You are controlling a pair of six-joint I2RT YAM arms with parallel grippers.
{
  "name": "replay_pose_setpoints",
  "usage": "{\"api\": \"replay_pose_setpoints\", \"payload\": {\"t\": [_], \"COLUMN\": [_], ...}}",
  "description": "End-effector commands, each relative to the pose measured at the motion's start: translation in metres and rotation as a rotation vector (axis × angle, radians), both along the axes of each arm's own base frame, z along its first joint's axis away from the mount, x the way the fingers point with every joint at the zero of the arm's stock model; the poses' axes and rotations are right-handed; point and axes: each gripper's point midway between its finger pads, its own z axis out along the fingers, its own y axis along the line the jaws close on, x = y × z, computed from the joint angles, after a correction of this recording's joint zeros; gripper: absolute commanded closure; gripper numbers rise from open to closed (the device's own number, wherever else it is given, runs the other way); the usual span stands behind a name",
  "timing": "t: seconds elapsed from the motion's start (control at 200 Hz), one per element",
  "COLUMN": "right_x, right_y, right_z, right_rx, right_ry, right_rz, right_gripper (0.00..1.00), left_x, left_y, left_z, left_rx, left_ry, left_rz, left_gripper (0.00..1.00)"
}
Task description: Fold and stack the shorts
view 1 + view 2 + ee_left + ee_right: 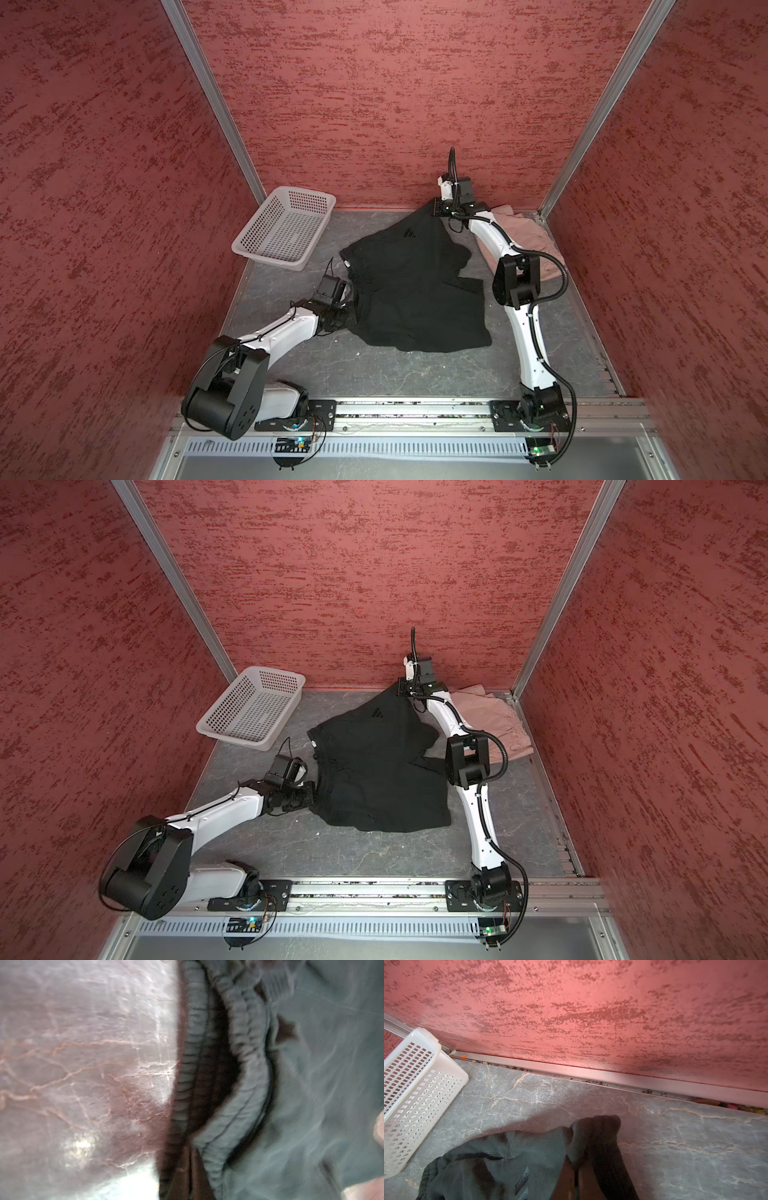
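The black shorts [415, 299] lie spread over the middle of the table in both top views. My left gripper [352, 306] is shut on their gathered waistband at the left edge; in the left wrist view its fingers [190, 1151] press together beside the ribbed band [245, 1064]. My right gripper [436, 210] is at the back wall, shut on a far corner of the black shorts [508, 1157] and holding it off the table. The logo [522, 1182] shows next to that gripper [576, 1167]. The pink shorts [528, 237] lie at the back right, partly behind the right arm.
A white perforated basket [266, 259] stands at the back left, close to the shorts' far edge [316, 733]. Red walls close in the back and both sides. The right arm's elbow [515, 278] hangs over the table's right part.
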Motion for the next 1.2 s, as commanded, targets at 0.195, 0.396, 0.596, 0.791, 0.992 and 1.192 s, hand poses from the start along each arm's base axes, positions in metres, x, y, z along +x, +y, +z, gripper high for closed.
{"api": "replay_pose_setpoints", "payload": {"t": [0.195, 0.396, 0.596, 0.791, 0.992, 1.192], "right_x": [0.026, 0.022, 0.013, -0.038, -0.099, -0.126], "right_y": [-0.039, -0.046, -0.053, -0.053, -0.084, -0.094], "right_z": [-0.006, -0.004, 0.016, 0.017, -0.013, -0.059], "right_rx": [-0.012, -0.039, -0.077, -0.093, -0.1, -0.056], "right_ry": [-0.022, -0.005, -0.012, 0.124, 0.197, 0.269], "right_rz": [-0.104, -0.117, -0.11, -0.047, -0.119, -0.112], "right_gripper": [0.87, 0.82, 0.41, 0.25, 0.2, 0.21], "left_x": [-0.01, -0.019, -0.02, 0.005, 0.049, 0.103], "left_y": [0.028, 0.046, 0.052, 0.05, 0.042, 0.022], "left_z": [0.029, 0.023, 0.026, 0.059, 0.082, 0.093], "left_rx": [-0.014, 0.011, 0.013, -0.001, -0.002, -0.078], "left_ry": [-0.014, 0.027, 0.033, -0.066, -0.17, -0.251], "left_rz": [0.116, 0.162, 0.168, 0.148, 0.091, 0.042], "left_gripper": [1.0, 1.0, 0.31, 0.01, 0.01, 0.01]}}
